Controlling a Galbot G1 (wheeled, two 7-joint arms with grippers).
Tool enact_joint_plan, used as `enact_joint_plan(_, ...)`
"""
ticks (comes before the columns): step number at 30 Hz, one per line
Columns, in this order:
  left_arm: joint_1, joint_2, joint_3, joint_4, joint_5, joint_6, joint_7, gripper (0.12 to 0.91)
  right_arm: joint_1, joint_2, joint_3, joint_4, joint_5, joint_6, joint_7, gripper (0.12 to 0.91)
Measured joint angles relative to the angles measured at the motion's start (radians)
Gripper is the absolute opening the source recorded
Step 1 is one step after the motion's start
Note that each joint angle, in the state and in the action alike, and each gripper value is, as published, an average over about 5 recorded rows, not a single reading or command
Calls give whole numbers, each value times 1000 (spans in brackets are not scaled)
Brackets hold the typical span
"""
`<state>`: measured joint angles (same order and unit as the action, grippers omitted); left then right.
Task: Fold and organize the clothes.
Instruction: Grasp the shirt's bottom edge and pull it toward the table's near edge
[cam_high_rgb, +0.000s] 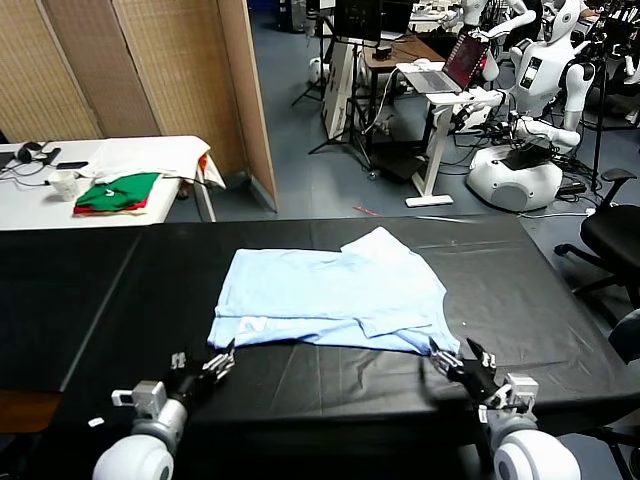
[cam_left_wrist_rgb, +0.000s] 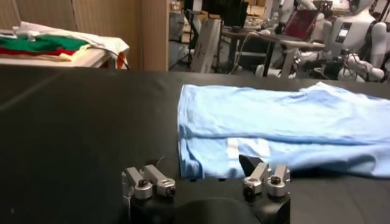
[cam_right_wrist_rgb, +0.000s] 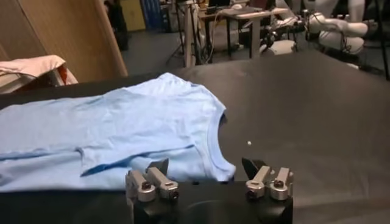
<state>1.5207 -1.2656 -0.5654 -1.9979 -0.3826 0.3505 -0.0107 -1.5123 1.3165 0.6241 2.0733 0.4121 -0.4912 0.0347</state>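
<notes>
Two grippers are sitting low at the near edge of the black counter (cam_high_rgb: 80, 290), both with nothing in them. The left gripper (cam_high_rgb: 207, 366) is just off the near-left corner of the pale blue T-shirt (cam_high_rgb: 330, 295), fingers spread wide apart, not touching the fabric as far as I can tell. The right gripper (cam_high_rgb: 463, 362) is at the shirt's near-right corner, right by the neckline, fingers also spread wide with nothing between them.

That T-shirt is lying in the middle of the counter, partly folded over itself, one sleeve poking up toward the far edge. You can see a bit of white print (cam_left_wrist_rgb: 248, 147) near the left gripper's side.

Off past the far-left corner there's a white table (cam_high_rgb: 40, 200) with green-and-red folded garments (cam_high_rgb: 118, 193) on it, plus a white cloth (cam_high_rgb: 150, 158) lying behind them.
</notes>
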Motion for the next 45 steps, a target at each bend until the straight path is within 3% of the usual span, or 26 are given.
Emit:
enact_joint_plan(4,-8,4,2,14,0,0,-2,836,6,-1,-9,-5,-4,0,-1,436)
enact_joint_plan(8,-4,13,3,14,2,4,-9,611,-1,-9,-12,5,-4,-9,1,206)
enact_joint_plan(10,2,20,3,8,12,11,-15,497,-8,-16,-10,15,-2,-25,5,149)
enact_joint_plan(14,21,36,-2,-14,60,26,-37,259,-24,-37,-8,39,6,-62,11,140)
enact_joint_plan(17,42,50,-13,-33,105,28,-48,153,-39,-55,-13,62,15,-89,13,140)
enact_joint_plan(29,196,40,-53,-145,213,41,-71,144,-96,-145,-62,132,24,-169,20,140)
enact_joint_plan(35,288,17,-73,-197,259,50,-77,144,-118,-166,-63,154,39,-182,31,153)
enact_joint_plan(37,305,13,-80,-208,261,53,-79,144,-126,-165,-58,164,42,-190,36,214)
enact_joint_plan(40,313,6,-86,-215,263,57,-87,173,-139,-160,-47,186,48,-205,43,388)
enact_joint_plan(42,314,4,-90,-220,264,63,-95,251,-150,-156,-38,208,52,-216,48,521)
enact_joint_plan(45,317,4,-103,-234,269,80,-100,436,-161,-153,-19,248,56,-224,51,708)
